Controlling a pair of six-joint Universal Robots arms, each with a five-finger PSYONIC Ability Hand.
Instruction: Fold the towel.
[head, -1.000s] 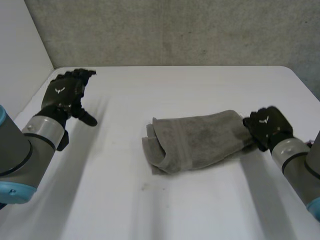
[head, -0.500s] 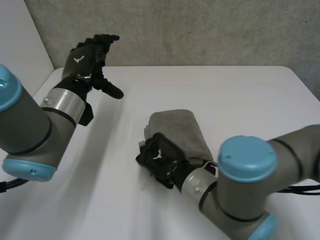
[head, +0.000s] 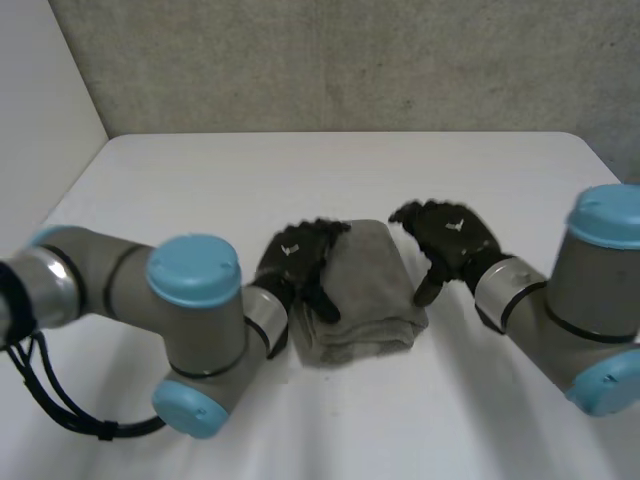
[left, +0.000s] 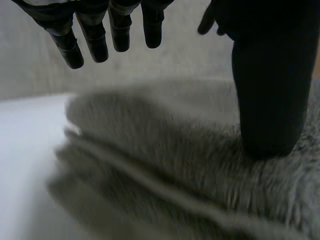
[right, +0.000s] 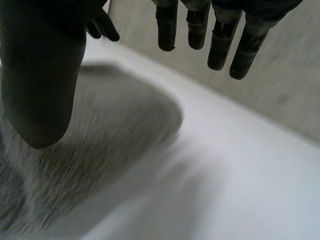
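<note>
The grey towel lies folded into a compact bundle at the table's middle. My left hand is at the towel's left edge, open, fingers straight over the cloth. In the left wrist view the left hand hovers above the towel while its thumb rests on the pile. My right hand is just off the towel's right edge, open, thumb pointing down beside it. In the right wrist view the right hand has straight fingers held above the table, with its thumb over the towel.
The white table reaches to a grey wall at the back. A pale wall stands at the left. Both arms lie low across the near half of the table.
The right hand has let go of the towel, opened and swung from its front left to its right side. The left arm has come down from the far left to the towel's left edge.
</note>
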